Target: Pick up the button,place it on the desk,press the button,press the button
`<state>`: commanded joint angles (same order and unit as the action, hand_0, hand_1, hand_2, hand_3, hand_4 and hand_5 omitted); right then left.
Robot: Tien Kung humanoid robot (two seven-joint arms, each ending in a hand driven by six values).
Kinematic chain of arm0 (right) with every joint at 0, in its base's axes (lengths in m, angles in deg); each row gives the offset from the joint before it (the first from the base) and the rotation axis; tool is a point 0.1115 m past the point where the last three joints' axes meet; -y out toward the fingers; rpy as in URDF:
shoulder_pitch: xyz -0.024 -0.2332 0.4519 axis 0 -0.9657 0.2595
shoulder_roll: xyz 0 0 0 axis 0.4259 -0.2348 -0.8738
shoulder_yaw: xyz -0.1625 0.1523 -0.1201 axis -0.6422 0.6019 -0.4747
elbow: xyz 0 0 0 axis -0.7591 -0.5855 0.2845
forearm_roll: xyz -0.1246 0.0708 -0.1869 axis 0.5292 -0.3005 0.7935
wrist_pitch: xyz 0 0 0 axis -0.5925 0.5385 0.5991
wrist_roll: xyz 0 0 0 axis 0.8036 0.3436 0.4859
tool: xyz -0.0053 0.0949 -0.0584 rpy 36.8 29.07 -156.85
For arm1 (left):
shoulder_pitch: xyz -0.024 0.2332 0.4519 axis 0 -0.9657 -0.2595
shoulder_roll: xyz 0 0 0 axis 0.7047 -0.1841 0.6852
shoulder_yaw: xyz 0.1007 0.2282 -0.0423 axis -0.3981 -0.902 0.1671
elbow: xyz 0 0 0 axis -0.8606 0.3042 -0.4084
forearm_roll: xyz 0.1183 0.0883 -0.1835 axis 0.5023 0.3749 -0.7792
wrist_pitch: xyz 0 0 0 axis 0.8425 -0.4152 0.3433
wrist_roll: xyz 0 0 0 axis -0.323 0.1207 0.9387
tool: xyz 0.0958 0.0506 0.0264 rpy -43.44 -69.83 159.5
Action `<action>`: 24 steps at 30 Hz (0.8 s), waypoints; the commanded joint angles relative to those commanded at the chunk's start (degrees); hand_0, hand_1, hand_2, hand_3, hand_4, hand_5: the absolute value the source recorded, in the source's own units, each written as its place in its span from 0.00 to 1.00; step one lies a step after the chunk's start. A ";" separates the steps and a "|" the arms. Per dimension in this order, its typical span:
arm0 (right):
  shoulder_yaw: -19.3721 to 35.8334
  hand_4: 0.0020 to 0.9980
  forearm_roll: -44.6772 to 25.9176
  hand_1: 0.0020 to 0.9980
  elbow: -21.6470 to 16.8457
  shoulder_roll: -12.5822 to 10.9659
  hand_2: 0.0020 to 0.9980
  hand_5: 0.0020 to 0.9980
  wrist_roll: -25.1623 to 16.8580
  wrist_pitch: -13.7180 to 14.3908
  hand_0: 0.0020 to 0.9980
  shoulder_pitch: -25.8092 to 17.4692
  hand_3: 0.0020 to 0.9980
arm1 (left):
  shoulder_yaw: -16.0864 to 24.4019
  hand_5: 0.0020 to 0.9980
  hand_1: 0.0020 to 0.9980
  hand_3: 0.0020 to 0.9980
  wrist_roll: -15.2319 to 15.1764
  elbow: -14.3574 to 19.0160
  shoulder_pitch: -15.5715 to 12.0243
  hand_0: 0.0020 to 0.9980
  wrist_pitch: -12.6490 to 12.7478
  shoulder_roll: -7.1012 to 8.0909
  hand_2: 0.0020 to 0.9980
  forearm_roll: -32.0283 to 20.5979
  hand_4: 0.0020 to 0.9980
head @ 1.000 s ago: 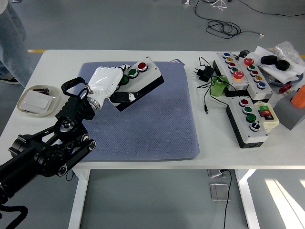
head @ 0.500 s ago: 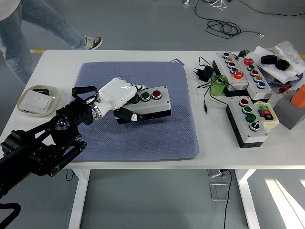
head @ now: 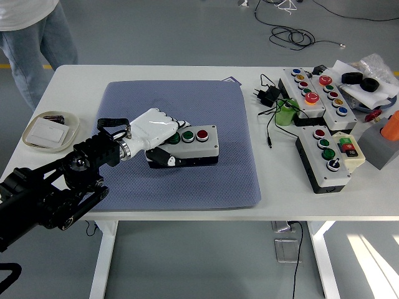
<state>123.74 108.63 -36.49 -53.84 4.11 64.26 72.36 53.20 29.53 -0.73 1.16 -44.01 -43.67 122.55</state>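
Observation:
A grey button box [head: 201, 142] with a black base and a row of green and red buttons lies on the blue-grey mat [head: 206, 177]. My left hand [head: 157, 131], white with a black arm, grips the box's left end, fingers over the top and thumb against the front side. The box sits nearly level on the mat. My right arm is nowhere in the head view.
At the right stand more button boxes [head: 327, 157] [head: 312, 93], a green cup [head: 287, 114], a black plug with cables [head: 268, 94] and an orange object [head: 391, 126]. A white dish [head: 48, 131] lies at the left. A person's legs [head: 34, 43] are beyond the far left corner.
My left hand carried the box from the mat's far left, tilted, toward the middle and lowered it to level on the mat. The person walked along the far left side.

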 joint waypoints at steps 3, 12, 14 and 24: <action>-0.02 0.41 -0.06 0.80 0.00 -0.02 0.82 0.48 -0.03 -0.01 0.79 0.03 0.75 | -0.03 0.00 0.46 0.40 -0.12 0.01 0.00 0.35 -0.89 0.17 0.43 0.00 0.65; -0.06 0.41 -0.03 0.80 0.00 0.07 0.82 0.48 -0.02 0.07 0.79 0.35 0.75 | 1.63 0.05 0.54 0.70 0.26 0.19 0.38 0.41 -7.85 0.39 0.60 0.00 0.81; -0.15 0.41 -0.09 0.80 0.00 0.08 0.82 0.48 -0.02 0.06 0.79 0.36 0.75 | 1.92 0.05 0.54 0.70 0.39 0.30 0.38 0.41 -8.94 0.39 0.60 0.00 0.81; -0.87 0.41 -0.79 0.80 0.00 0.06 0.82 0.48 -0.25 0.03 0.79 0.46 0.75 | 3.21 0.30 0.68 0.78 0.84 1.08 0.29 0.56 -12.35 0.42 0.72 -0.19 0.97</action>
<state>122.88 107.84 -36.49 -53.78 3.86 64.29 72.82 56.41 30.37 0.35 1.45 -56.36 -43.25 122.36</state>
